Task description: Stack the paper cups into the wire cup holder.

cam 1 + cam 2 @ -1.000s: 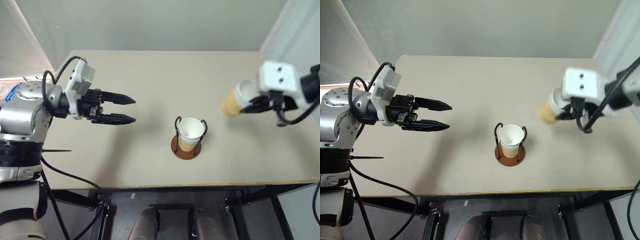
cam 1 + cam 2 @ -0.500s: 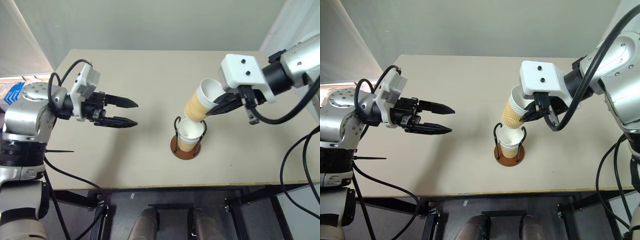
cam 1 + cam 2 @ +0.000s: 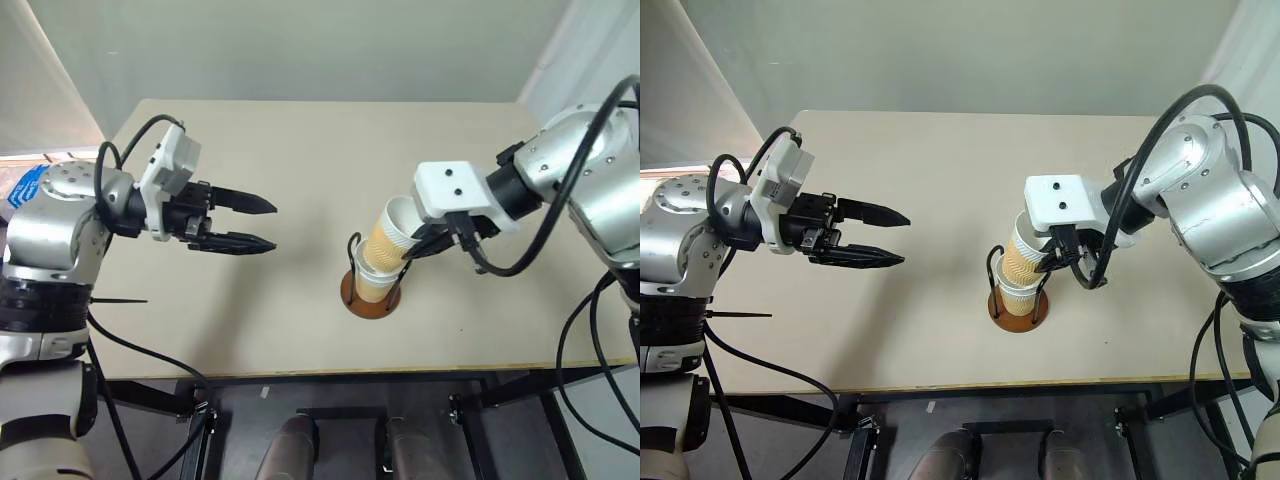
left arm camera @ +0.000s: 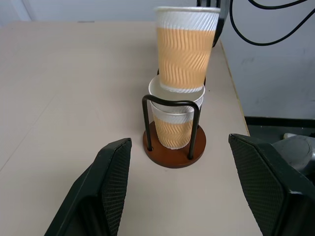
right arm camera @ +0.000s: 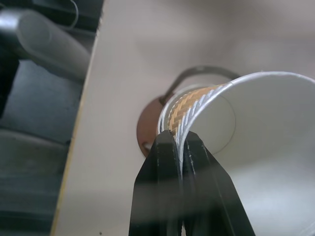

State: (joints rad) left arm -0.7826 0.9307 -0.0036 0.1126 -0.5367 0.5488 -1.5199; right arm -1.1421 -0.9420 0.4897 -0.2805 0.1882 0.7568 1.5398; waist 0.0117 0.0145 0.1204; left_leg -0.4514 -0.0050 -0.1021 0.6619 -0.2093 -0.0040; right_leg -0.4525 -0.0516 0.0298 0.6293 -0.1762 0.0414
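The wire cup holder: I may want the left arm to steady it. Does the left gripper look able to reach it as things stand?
Probably yes. The left gripper is open and faces the wire cup holder across bare table; the right gripper, pinching a paper cup, comes from the other side.

We're looking down on a pale beige table [image 3: 300,150], its top bare and matte, the near edge a thin light strip. Behind it we see a plain grey-green wall [image 3: 300,45]. White panels [image 3: 55,90] lean in on both sides. Under the table, black frame legs [image 3: 195,420] stand on a dark floor [image 3: 340,395].
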